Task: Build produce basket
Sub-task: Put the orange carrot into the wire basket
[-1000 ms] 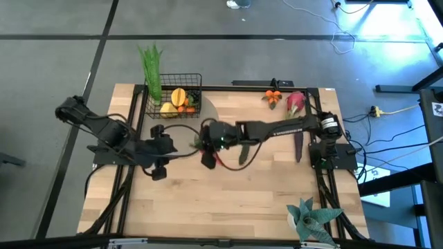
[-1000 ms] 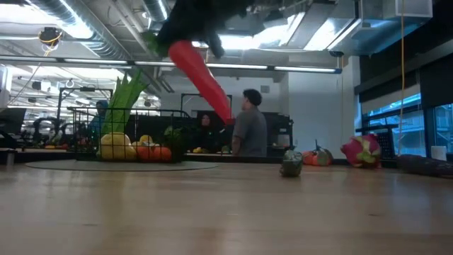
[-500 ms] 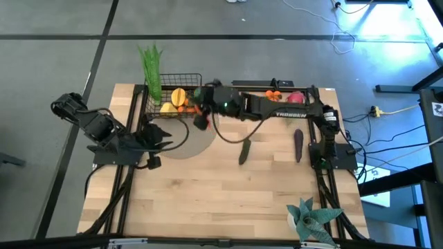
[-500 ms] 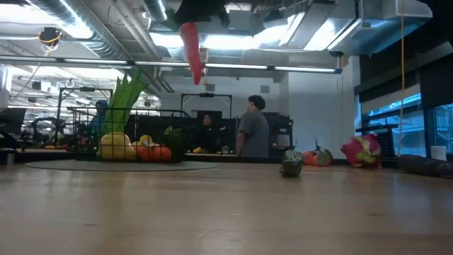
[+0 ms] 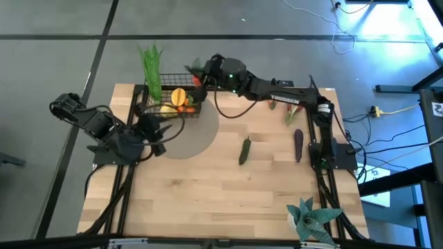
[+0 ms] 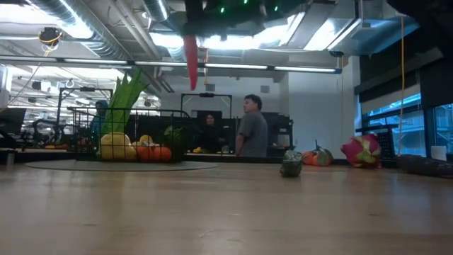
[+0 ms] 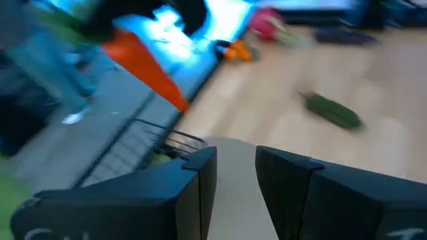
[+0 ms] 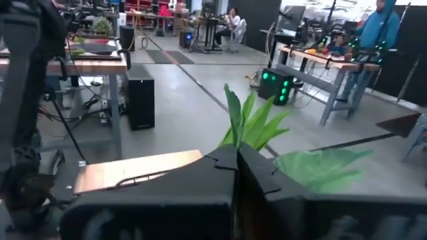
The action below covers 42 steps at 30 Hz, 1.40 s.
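Note:
The black wire basket (image 5: pixel 199 93) stands at the table's far left and holds yellow fruits (image 5: pixel 168 107), tangerines (image 5: pixel 184 105) and the leek (image 5: pixel 151 69), which sticks up out of its left end. My right gripper (image 5: pixel 205 75) hovers over the basket's far right corner, shut on the orange carrot (image 6: pixel 190 60). My left gripper (image 5: pixel 156 128) waits open near the left edge, just in front of the basket, touching nothing. The left wrist view shows the carrot (image 7: pixel 143 70) above the basket's rim (image 7: pixel 143 130). My right gripper holds the carrot by its leafy green top end (image 8: pixel 313 170), pinched between the shut fingers (image 8: pixel 223 167). The carrot is lifted clear and hangs nearly upright below the gripper, its pointed tip (image 6: pixel 192 85) down, high above the basket.
A cucumber (image 5: pixel 244 150) and an eggplant (image 5: pixel 298 145) lie mid-table on the right. The pink dragon fruit (image 5: pixel 291 111) lies partly under the right arm. A blue-green plant (image 5: pixel 311 218) stands at the near right edge. A grey round mat (image 5: pixel 197 135) lies beside the basket. People stand beyond the table.
My right gripper has carried the carrot from the table's middle toward the far left, to above the basket's far right corner. The carrot has swung from slanting to hanging nearly upright. My left arm has drawn back toward the table's left and far side.

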### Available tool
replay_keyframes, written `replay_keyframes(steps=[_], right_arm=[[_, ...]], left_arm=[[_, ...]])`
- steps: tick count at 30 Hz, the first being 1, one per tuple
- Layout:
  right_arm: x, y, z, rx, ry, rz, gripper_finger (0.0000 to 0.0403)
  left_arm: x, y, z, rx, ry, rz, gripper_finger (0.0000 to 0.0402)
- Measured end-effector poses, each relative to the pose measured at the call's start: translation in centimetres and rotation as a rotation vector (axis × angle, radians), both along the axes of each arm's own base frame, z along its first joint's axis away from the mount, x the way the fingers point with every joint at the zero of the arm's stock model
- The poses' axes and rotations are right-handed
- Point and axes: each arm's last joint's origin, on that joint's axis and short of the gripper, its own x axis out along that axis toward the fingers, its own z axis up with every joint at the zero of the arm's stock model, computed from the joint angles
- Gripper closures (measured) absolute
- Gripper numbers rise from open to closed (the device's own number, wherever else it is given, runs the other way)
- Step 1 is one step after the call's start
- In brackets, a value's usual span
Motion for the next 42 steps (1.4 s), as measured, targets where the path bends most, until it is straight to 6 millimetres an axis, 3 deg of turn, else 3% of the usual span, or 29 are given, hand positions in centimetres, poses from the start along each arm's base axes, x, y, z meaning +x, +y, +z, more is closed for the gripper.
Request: replay_keyframes(steps=[10, 42], right_arm=[[1.6, -1.7, -2.9, -0.011, -0.021, 0.033, 0.0403], [5.2, -2.3, -13.7, 0.069, 0.188, 0.187, 0.0403]], left_arm=[[0.5, 2.1, 0.2, 0.071, -0.045, 0.210, 0.0307], [0.9, 3.4, 0.0, 0.033, -0.002, 0.237, 0.0307]])
